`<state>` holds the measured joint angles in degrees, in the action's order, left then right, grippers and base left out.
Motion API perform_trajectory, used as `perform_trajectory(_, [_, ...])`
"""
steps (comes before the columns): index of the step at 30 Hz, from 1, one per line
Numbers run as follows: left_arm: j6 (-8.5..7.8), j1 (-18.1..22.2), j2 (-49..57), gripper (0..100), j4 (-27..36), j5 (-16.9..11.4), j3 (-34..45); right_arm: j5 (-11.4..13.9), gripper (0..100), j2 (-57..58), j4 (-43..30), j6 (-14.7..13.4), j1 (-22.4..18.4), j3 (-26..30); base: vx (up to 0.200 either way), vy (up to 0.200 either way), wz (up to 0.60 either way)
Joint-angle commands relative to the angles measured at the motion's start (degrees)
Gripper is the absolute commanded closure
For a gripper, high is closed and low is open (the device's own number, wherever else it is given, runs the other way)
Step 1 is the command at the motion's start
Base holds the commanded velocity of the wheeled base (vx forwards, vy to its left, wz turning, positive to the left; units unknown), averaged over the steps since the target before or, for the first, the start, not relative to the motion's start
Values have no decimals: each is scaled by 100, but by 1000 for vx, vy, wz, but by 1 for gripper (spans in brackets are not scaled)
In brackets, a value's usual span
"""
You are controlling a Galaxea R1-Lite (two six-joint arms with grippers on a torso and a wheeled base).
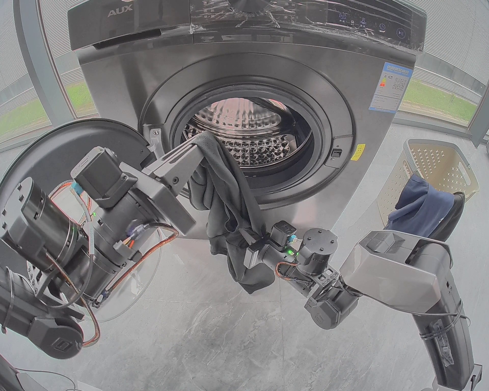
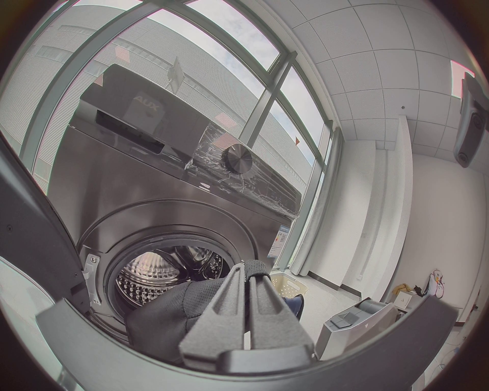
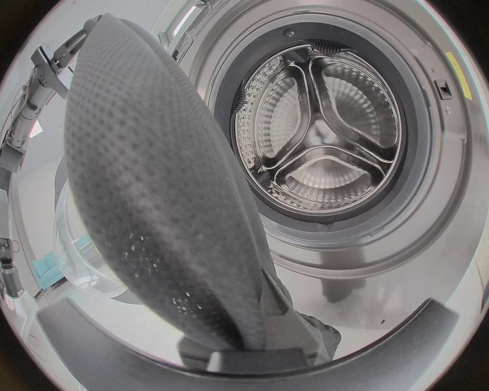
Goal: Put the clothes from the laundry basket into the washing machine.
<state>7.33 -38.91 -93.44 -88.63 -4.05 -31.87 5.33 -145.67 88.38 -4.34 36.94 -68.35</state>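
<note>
Gripping the dark garment point(image 1: 229, 198) at frame centre with left tool point(image 1: 197, 145) and right tool point(image 1: 251, 244), spread for feeding into washing machine point(image 1: 305, 81).

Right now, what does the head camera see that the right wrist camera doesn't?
Head view: the laundry basket with a blue garment draped over its rim, and the control panel on top of the washing machine. Right wrist view: the back of the drum with its three raised ribs. Both: the dark grey garment hanging in front of the machine's open round mouth, pinched by the left gripper up high and the right gripper lower down.
</note>
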Motion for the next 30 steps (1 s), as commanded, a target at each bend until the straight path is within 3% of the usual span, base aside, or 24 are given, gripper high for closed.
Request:
perform_trajectory(1, [-12, 384, -139, 100, 3, 27, 23, -181, 100, 847, 12, -23, -117, 1008, 0, 0, 0])
perform_trajectory(4, [-12, 595, -218, 100, 12, 0, 31, -190, 100, 1409, 12, -76, -275, 1518, 0, 0, 0])
perform_trajectory(11, [-38, 683, -324, 100, 3, -44, 269, -313, 100, 2262, 4, -199, -530, 2546, 0, 0, 0])
perform_trajectory(15, [-65, 692, -570, 100, -6, -35, 506, -436, 100, 2780, 4, -709, -547, 3135, 0, 0, 0])
perform_trajectory(21, [-82, 683, -649, 100, -6, -96, 699, -506, 100, 3360, 4, -779, -609, 3188, 0, 0, 0])
perform_trajectory(30, [-109, 630, -886, 100, -6, -131, 1051, -542, 100, 3668, 4, -770, -336, 3109, 0, 0, 0])
